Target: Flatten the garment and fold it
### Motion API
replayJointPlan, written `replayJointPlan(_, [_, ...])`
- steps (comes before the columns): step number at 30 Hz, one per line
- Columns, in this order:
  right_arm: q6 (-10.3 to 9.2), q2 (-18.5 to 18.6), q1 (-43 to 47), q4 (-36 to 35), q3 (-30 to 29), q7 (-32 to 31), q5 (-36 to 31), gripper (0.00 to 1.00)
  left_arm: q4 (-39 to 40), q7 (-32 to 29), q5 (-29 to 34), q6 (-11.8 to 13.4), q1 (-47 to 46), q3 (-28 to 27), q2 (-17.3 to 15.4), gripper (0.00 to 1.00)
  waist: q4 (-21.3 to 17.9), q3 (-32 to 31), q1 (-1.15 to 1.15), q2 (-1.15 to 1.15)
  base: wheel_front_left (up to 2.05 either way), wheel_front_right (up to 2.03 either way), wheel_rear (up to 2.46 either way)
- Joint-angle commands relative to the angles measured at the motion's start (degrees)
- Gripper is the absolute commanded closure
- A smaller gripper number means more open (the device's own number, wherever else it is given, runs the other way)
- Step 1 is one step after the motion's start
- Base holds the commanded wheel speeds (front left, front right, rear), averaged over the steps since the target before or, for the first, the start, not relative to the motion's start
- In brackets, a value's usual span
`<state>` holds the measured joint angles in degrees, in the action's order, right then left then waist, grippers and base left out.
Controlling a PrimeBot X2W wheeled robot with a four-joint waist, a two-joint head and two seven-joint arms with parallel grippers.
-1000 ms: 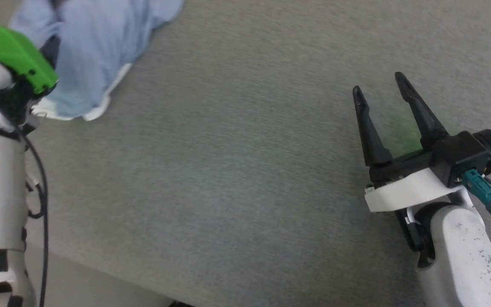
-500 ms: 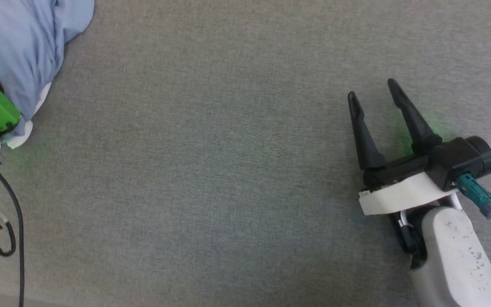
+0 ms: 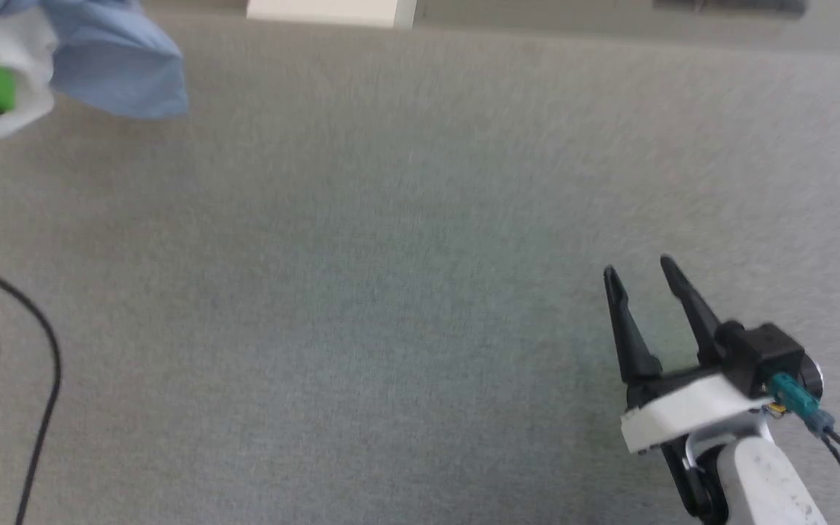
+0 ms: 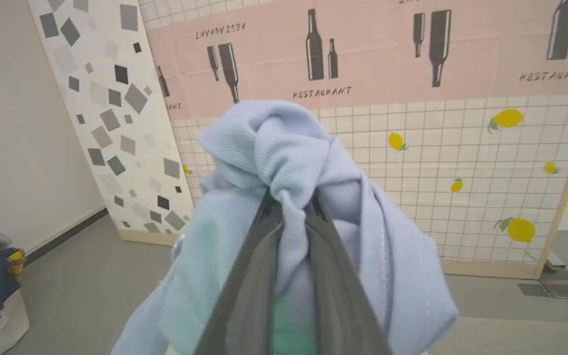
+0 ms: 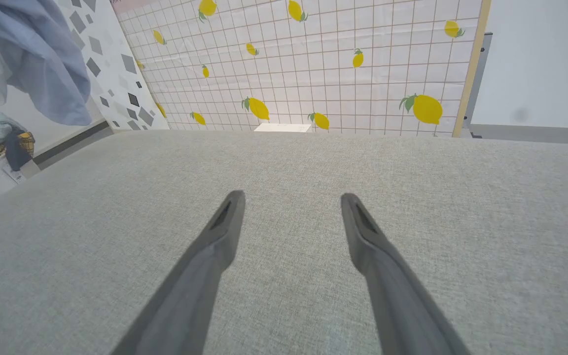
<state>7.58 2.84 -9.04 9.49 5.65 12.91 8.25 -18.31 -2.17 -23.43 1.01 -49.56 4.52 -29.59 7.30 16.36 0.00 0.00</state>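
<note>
Holding the garment (image 4: pixel 284 143) aloft in my clamped left gripper (image 4: pixel 291 201); right gripper (image 3: pixel 638 267) splayed, empty. Next, I'd lay it flat.

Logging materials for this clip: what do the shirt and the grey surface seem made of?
The garment: soft matte knit, perhaps cotton piqué; fine dimpled texture, limp bunching. The surface: matte grey woven cloth or felt covering, probably; fine flecked grain.

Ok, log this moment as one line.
left gripper: shut on garment, held up | right gripper: open, empty, above grey surface | garment: bunched, not flattened
</note>
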Motion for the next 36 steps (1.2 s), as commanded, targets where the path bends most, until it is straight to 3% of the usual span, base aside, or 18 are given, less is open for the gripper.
replayJointPlan(1, [-0.09,0.05,0.81,0.16,-0.17,0.42,0.68,0.0,0.53,0.61,0.22,-0.85,-1.49,0.81,0.73,1.0,-3.67,-10.46,0.0,0.0,0.0,0.0,0.0])
replayJointPlan(11, [-0.09,0.04,3.09,-0.99,-0.27,-0.25,1.44,0.0,6.18,0.61,-1.95,-4.45,-5.0,8.77,10.03,1.0,-11.17,-13.89,0.0,0.0,0.0,0.0,0.0])
replayJointPlan(19, [-0.09,0.04,3.95,-1.99,-0.51,-1.25,1.5,0.0,4.75,-1.04,-6.09,-6.29,-1.43,15.87,18.73,1.0,-15.76,-13.54,0.0,0.0,0.0,0.0,0.0])
replayJointPlan(23, [-0.09,0.04,4.17,-2.49,-0.17,-1.55,1.82,0.0,0.09,-4.83,-8.04,-6.8,4.37,19.37,20.13,1.0,-17.6,-13.24,0.0,0.0,0.0,0.0,0.0])
replayJointPlan(27, [-0.09,0.04,4.42,-2.68,-0.03,-1.97,1.6,0.0,-6.78,-11.64,-8.31,-6.84,11.41,23.92,19.49,1.0,-18.72,-13.09,0.0,0.0,0.0,0.0,0.0])
replayJointPlan(36, [-0.09,0.04,5.15,-3.35,-0.23,-3.05,1.22,0.0,-16.29,-25.54,-10.09,-5.45,23.27,30.05,19.35,1.0,-17.77,-13.32,0.0,0.0,0.0,0.0,0.0])
